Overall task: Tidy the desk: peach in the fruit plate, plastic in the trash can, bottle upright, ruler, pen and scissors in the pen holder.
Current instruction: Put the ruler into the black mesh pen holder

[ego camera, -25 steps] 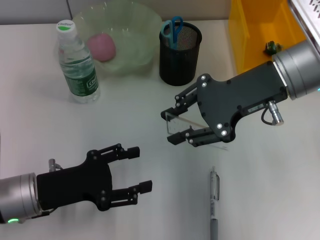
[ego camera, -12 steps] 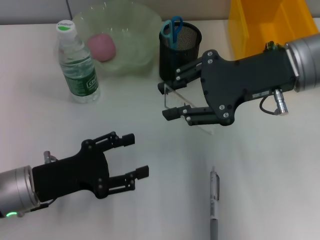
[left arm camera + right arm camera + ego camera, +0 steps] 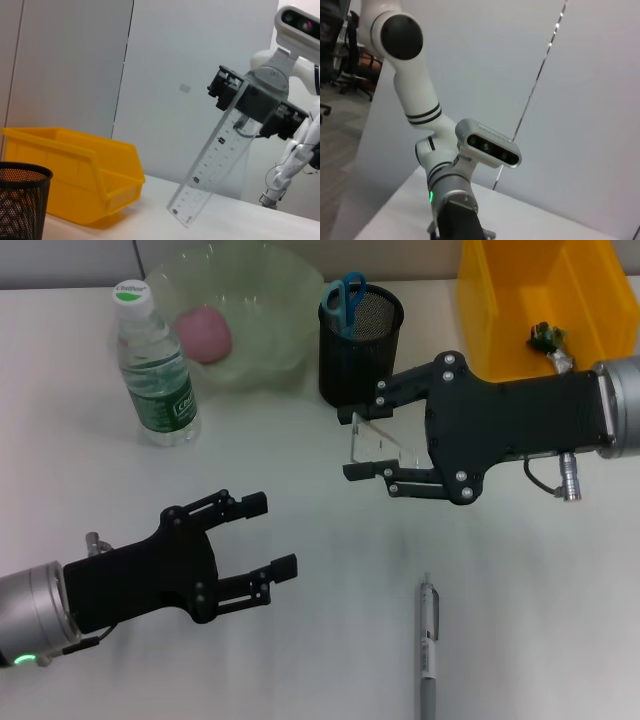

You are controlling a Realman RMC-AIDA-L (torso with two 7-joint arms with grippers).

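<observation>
Step in hand: ruler into the pen holder. The right gripper (image 3: 366,436) is clamped on the clear ruler (image 3: 378,445), holding it off the desk, just beside the black mesh pen holder (image 3: 358,348) on its near side. The left wrist view shows the ruler (image 3: 212,162) hanging down from the jaws, tilted, lower end free.

Next move, as a judgement: bring the ruler's lower end over the holder's mouth, straighten it toward vertical, lower it in, then release. Risk is the tilt catching the rim or fouling the scissors.

The left gripper (image 3: 270,535) hovers over the near-left desk, fingers spread wide, holding nothing.

Containers:
- Pen holder: blue-handled scissors (image 3: 345,297) already in.
- Green fruit plate (image 3: 270,295): pink peach (image 3: 204,335) in it.
- Yellow bin (image 3: 500,315), presumably the trash can: a small dark item (image 3: 545,336) inside, too small to identify.

The bottle (image 3: 152,365) stands upright beside the plate. The pen (image 3: 427,650) lies on the desk, near edge, not yet collected.
</observation>
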